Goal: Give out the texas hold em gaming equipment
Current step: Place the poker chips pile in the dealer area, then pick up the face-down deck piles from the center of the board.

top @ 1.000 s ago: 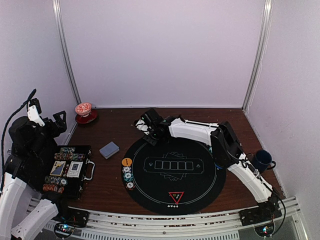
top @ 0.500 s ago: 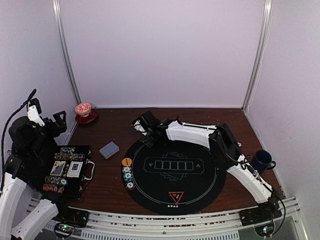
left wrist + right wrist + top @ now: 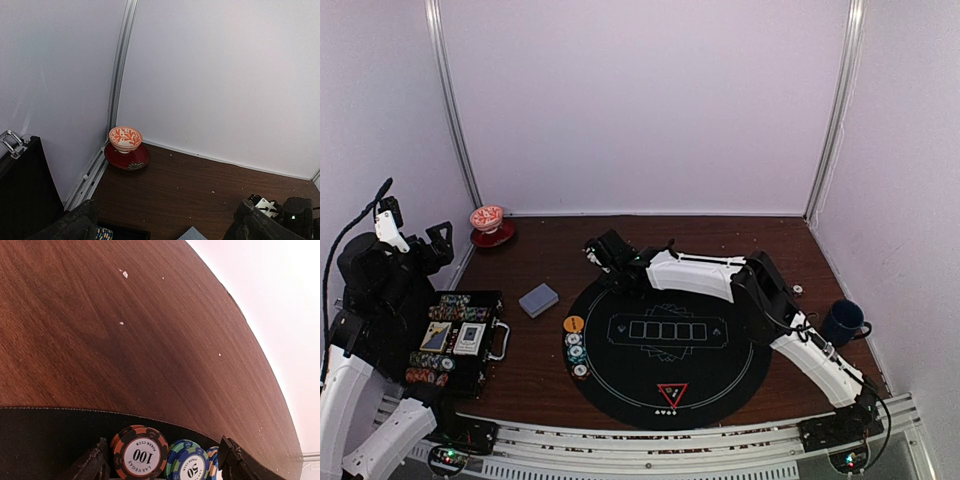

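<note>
In the right wrist view a short row of poker chips lies on the black mat near its edge: an orange-and-black 100 chip, a blue-and-green 50 chip and the rim of a third. My right gripper stands open around them, one finger on each side. From above, the right gripper sits at the mat's far left edge. More chips and an orange button lie at the mat's left, the card deck beside it, and a red triangle marker in front. My left gripper is open and empty, raised over the case.
An open black case with chips and cards sits at the near left. A red-and-white cup on its saucer stands in the far left corner. A dark blue mug is at the right. White walls close the table on three sides.
My right arm has reached further left along the mat's far edge and its jaws have spread wider. The left arm has not moved.
</note>
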`<state>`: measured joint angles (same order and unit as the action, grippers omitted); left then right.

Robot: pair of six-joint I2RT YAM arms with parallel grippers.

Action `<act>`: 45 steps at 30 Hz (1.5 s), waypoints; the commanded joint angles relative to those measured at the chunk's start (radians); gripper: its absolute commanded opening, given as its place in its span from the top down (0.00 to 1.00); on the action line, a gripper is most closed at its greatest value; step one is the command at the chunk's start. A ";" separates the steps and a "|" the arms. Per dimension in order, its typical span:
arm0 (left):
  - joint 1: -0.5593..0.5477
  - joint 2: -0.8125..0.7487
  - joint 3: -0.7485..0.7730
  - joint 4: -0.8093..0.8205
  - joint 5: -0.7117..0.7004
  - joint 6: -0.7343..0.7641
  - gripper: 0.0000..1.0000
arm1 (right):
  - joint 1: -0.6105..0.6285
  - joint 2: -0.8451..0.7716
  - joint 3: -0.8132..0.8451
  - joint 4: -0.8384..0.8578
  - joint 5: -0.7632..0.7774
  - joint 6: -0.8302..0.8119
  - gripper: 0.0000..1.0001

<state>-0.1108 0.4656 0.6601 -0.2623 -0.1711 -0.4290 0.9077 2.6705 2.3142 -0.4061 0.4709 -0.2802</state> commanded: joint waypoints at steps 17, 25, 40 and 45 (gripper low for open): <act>0.008 0.004 -0.007 0.049 0.011 -0.002 0.02 | 0.039 -0.082 0.036 -0.124 -0.088 0.021 0.15; 0.009 0.007 -0.005 0.049 0.038 0.007 0.02 | 0.061 -0.355 -0.061 -0.188 -0.174 0.027 0.00; 0.009 0.092 0.024 0.049 0.232 0.107 0.02 | 0.003 -0.986 -0.809 -0.133 -0.310 -0.052 0.00; 0.008 0.229 0.066 0.017 0.298 0.124 0.02 | -0.020 -1.107 -0.937 -0.102 -0.390 -0.063 0.00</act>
<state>-0.1101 0.6075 0.6704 -0.2569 0.0433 -0.3393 0.9035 1.6680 1.4414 -0.5529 0.1715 -0.3225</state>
